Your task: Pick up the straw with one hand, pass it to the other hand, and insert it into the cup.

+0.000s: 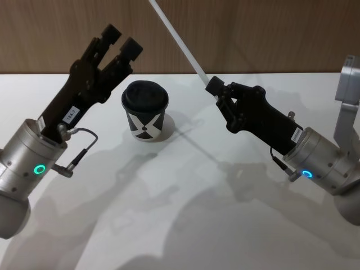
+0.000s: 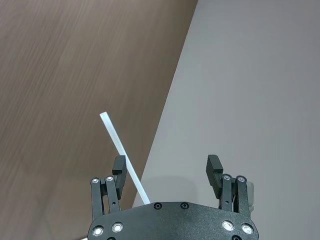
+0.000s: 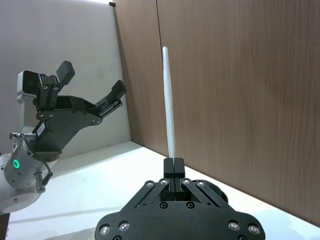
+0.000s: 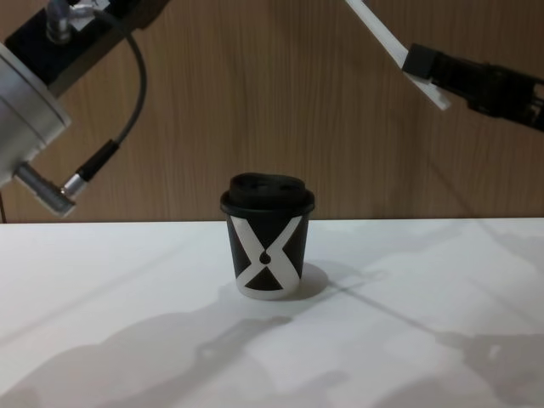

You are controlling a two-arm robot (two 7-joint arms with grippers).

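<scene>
Wood-panelled wall (image 1: 253,34) stands behind the white tabletop (image 1: 185,225); I see the cup (image 1: 145,111) standing lidded on it; right of the cup and raised above it, my right hand (image 1: 214,86) has its fingers pressed together on the straw (image 1: 180,42), which slants up over the cup's side, its top cut off at the head view's edge; left of the cup, my left hand (image 1: 122,40) hovers with its fingers spread.

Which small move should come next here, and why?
Probably bring the left end effector, which is open and raised to the left of the cup, toward the free upper length of the straw. The right end effector is shut on the straw near its lower end, so the handover seems next.
</scene>
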